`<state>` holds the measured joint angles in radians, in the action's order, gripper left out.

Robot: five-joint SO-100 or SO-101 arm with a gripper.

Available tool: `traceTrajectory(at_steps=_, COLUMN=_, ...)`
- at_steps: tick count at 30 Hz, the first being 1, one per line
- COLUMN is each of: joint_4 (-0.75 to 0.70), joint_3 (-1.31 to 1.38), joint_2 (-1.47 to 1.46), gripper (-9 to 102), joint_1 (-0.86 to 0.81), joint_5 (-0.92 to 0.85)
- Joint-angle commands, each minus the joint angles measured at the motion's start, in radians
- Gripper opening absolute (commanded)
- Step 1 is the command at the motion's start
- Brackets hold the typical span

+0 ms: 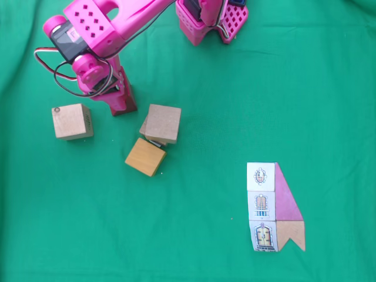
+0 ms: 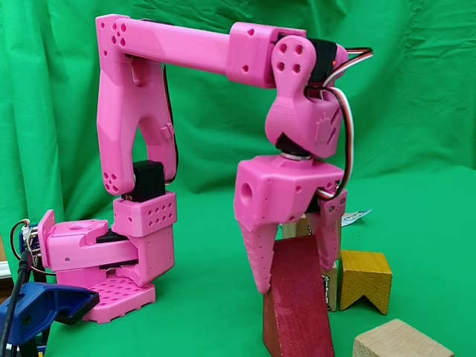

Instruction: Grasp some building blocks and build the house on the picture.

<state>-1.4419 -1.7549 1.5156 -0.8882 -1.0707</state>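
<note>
My pink gripper (image 2: pixel 294 279) points straight down with a finger on each side of the top of a dark red triangular prism (image 2: pixel 297 312), shut on it. From above, the gripper (image 1: pixel 119 94) and the prism (image 1: pixel 124 106) sit at the upper left of the cloth. A pale tan cube (image 1: pixel 73 121) lies just left of them. Another tan cube (image 1: pixel 163 122) lies to the right, resting partly over something I cannot make out. An orange-yellow block with a V-shaped notch lies just below that one. The picture (image 1: pixel 275 207) of the house lies flat at the lower right.
Green cloth (image 1: pixel 235 88) covers the table and hangs behind as a backdrop. The arm's base (image 1: pixel 211 20) stands at the top centre. A blue clamp (image 2: pixel 37 309) sits beside the base (image 2: pixel 111 260). The nearest tan cube (image 2: pixel 398 341) and the orange-yellow block stand near the prism.
</note>
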Motion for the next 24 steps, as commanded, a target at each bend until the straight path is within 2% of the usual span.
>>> traceTrajectory(at_steps=1, joint_4=-0.002, joint_3=0.0, joint_2=0.008, gripper=15, joint_1=-0.011, joint_5=-0.003)
traceTrajectory(at_steps=24, joint_4=-0.006, joint_3=0.021, joint_2=0.109, gripper=14, joint_1=-0.002, joint_5=-0.003)
